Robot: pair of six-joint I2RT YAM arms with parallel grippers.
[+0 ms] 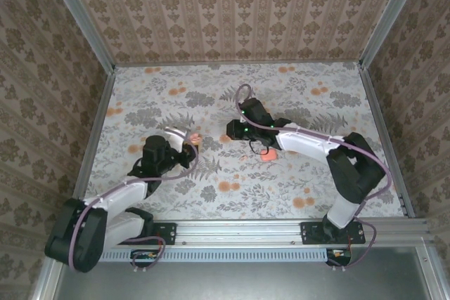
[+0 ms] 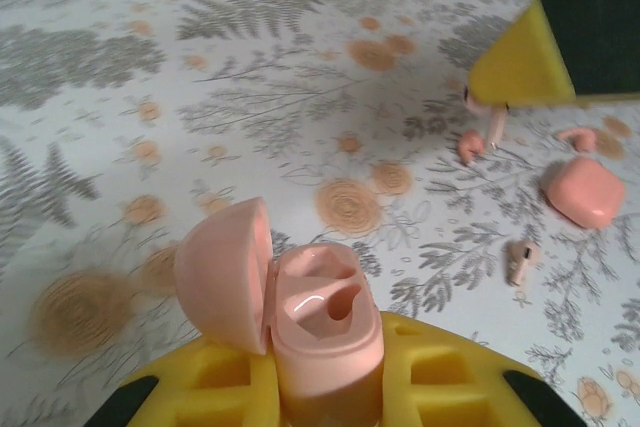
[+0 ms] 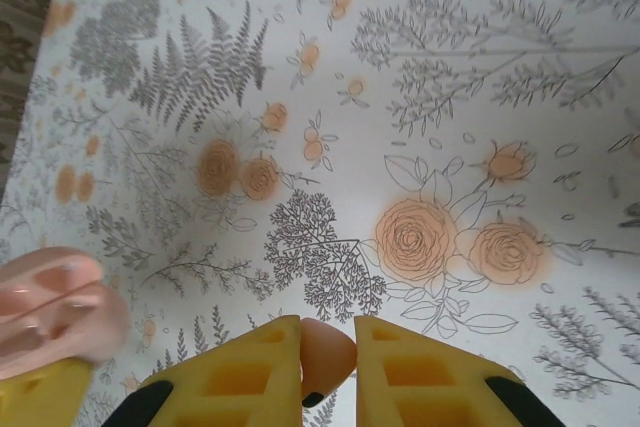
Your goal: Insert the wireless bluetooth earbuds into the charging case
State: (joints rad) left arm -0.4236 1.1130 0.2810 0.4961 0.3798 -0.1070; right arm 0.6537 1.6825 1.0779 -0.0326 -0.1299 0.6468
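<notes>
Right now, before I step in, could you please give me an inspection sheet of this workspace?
Surface: floral-print table, no spills seen.
Job's things: charging case with its lid open; held earbud between the right fingers; loose earbud lying on the table.
Clutter: pink rounded square on the table near the loose earbud.
Grippers: left gripper shut on the charging case; right gripper shut on the held earbud.
Cables: purple cables along both arms.
Surroundings: patterned walls; metal rail at the near edge.
</notes>
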